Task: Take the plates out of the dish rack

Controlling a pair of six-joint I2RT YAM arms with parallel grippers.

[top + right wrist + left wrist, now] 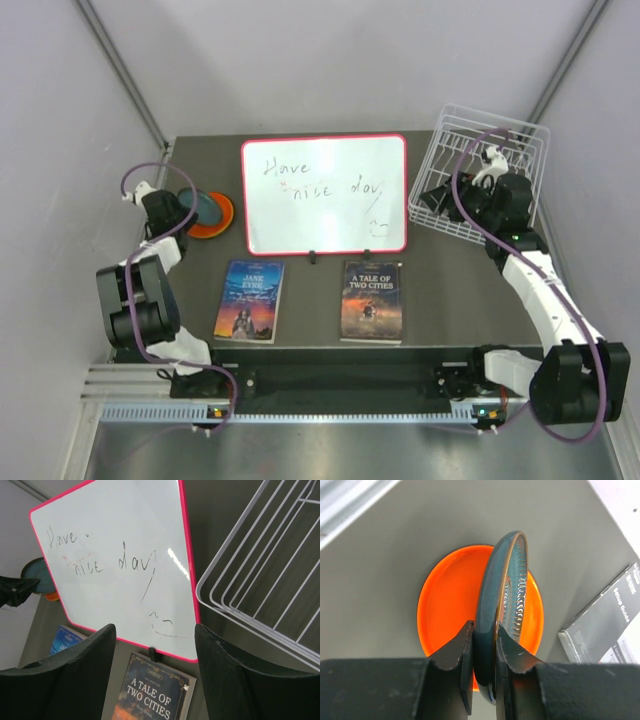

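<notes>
My left gripper [484, 655] is shut on the rim of a dark teal plate [501, 600], holding it on edge just above an orange plate [447, 600] that lies flat on the table at the far left [218, 218]. The dark plate also shows in the top view [203, 207]. The white wire dish rack [490, 165] stands at the far right; no plates show in it. My right gripper [152, 645] is open and empty, beside the rack's near left corner [250, 580]. The red and the green plates are out of view.
A red-framed whiteboard [325, 193] lies in the middle at the back. Two books lie in front of it: "Jane Eyre" [250, 300] and "A Tale of Two Cities" [372, 300]. A grey booklet [607, 622] lies right of the orange plate.
</notes>
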